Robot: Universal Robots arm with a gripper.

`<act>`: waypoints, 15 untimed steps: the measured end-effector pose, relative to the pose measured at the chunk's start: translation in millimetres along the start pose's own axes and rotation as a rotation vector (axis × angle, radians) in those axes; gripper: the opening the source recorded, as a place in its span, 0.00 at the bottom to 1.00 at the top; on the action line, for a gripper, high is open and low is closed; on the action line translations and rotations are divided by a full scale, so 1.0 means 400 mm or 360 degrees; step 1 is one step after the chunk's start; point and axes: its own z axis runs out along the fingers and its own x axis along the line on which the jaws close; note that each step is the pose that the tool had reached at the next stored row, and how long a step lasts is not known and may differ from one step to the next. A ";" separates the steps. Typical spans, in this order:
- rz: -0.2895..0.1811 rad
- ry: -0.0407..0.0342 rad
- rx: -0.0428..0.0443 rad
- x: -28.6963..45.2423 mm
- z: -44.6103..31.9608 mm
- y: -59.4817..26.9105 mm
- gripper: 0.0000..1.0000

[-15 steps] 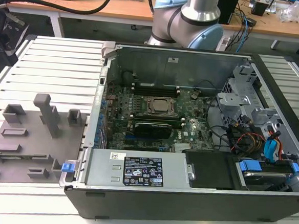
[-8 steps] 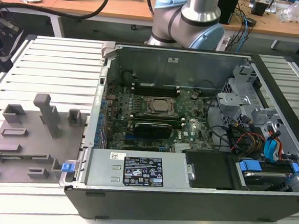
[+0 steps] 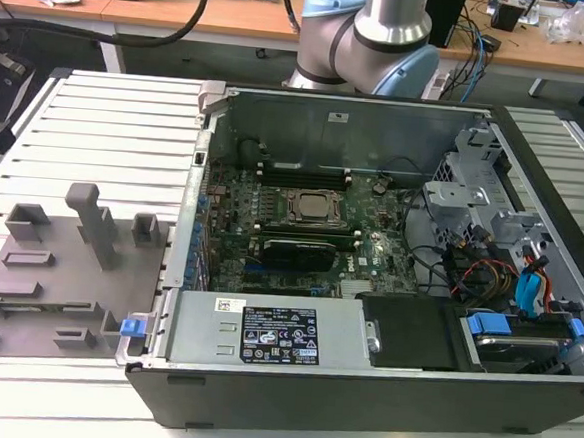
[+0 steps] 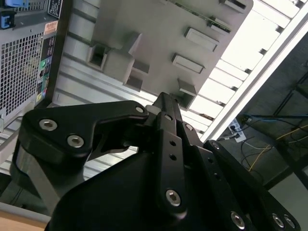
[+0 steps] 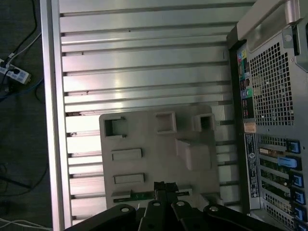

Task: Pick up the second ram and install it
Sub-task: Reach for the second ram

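The second ram [image 5: 139, 196] is a thin green stick lying in a slot across the grey fixture plate [image 5: 159, 144]. In the second wrist view it shows as a green strip [image 4: 214, 21] across the plate near the picture's top. My gripper [image 5: 164, 186] hangs above the plate, its black fingertips pressed together with nothing between them. In the first wrist view those tips sit over the middle of the ram. The second wrist view shows the gripper [image 4: 165, 98] well clear of the plate. The open computer case [image 3: 379, 115] lies at the exterior view's right of the plate.
Inside the case are the CPU socket [image 3: 311, 206], black memory slots [image 3: 301, 168] and a green stick [image 3: 301, 239] seated beside the socket. Grey holders and a tall post [image 3: 93, 220] rise from the fixture plate. The slatted aluminium table [image 3: 108, 126] carries everything. Loose cables [image 3: 469, 267] fill the case's right end.
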 end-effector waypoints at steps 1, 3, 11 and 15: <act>0.0000 0.0000 0.0000 0.000 0.000 -0.009 0.11; 0.0000 0.0000 0.0000 0.000 0.000 -0.020 0.11; 0.0000 0.0000 0.0000 -0.003 -0.001 -0.079 0.11; 0.0000 0.0000 0.0000 -0.004 -0.001 -0.095 0.11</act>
